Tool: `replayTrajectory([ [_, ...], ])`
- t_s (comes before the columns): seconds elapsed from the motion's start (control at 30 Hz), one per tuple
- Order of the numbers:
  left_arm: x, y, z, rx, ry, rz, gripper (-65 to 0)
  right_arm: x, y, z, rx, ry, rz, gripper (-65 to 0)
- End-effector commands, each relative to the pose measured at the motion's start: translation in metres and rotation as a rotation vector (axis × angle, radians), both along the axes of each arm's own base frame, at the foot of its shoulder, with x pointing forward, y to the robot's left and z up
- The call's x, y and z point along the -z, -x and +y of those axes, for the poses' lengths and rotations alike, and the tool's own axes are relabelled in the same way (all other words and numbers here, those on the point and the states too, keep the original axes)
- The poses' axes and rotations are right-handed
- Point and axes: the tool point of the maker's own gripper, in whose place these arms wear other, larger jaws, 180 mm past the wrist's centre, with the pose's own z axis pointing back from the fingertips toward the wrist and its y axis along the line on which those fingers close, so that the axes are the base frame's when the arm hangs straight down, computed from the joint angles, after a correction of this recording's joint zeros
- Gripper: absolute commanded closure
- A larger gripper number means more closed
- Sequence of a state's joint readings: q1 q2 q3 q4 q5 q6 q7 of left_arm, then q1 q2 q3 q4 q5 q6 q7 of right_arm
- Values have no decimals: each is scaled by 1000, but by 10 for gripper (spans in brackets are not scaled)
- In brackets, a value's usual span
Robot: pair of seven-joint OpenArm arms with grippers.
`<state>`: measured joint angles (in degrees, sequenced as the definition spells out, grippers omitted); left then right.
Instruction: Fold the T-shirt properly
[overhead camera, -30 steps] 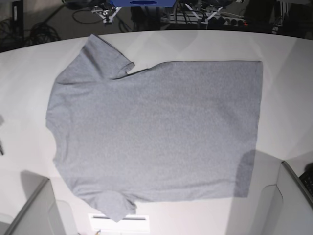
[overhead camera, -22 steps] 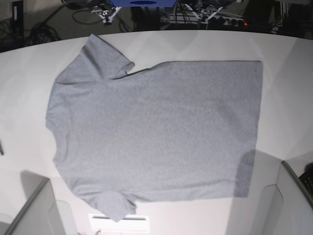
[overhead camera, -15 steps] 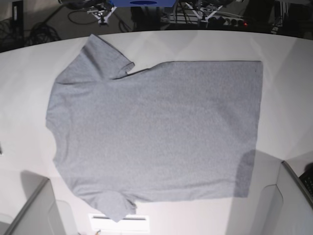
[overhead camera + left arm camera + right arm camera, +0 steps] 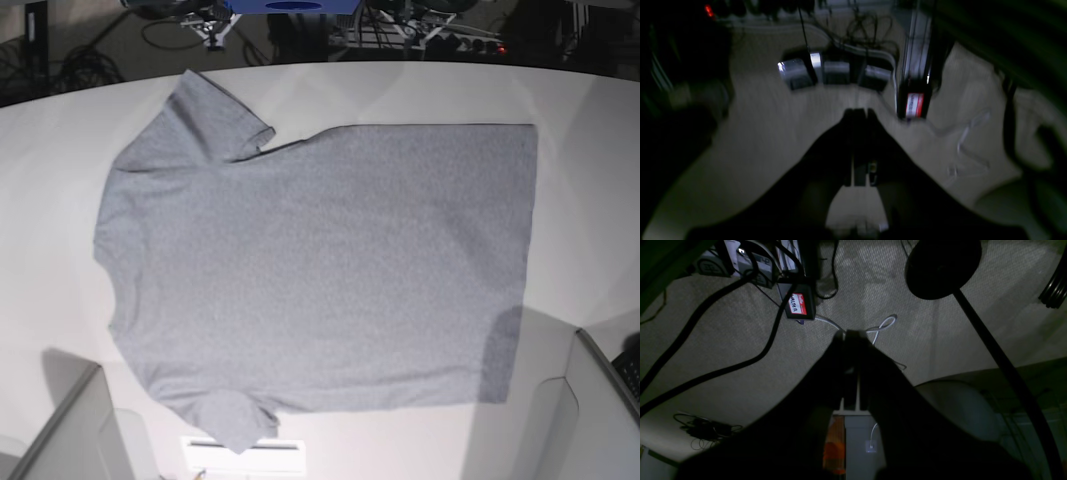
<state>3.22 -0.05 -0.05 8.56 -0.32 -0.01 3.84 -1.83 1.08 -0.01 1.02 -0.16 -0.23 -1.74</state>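
The T-shirt point(image 4: 320, 270) lay spread flat on the white table point(image 4: 590, 180), plain grey side up, collar end toward the base view's left and hem to its right. One sleeve reached the table's far edge; the other ended at the near edge. Both grippers showed at the top edge of the base view. The left gripper point(image 4: 859, 115) pointed at a dim, blurred carpet with its jaws pressed together, empty. The right gripper point(image 4: 850, 335) was likewise closed on nothing, above cables point(image 4: 723, 336) and a labelled black box point(image 4: 800, 305).
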Motion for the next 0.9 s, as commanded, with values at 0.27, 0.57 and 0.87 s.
replayTrajectory([
  [0.27,-3,32,-1,7,3,10,0,-3,23,2,5,-2,-27,0],
  [0.57,-16,57,3,42,8,-159,0,-22,47,-9,39,21,-133,0],
  [0.87,-58,86,34,81,-28,-260,0,-69,52,-40,114,102,-207,0],
])
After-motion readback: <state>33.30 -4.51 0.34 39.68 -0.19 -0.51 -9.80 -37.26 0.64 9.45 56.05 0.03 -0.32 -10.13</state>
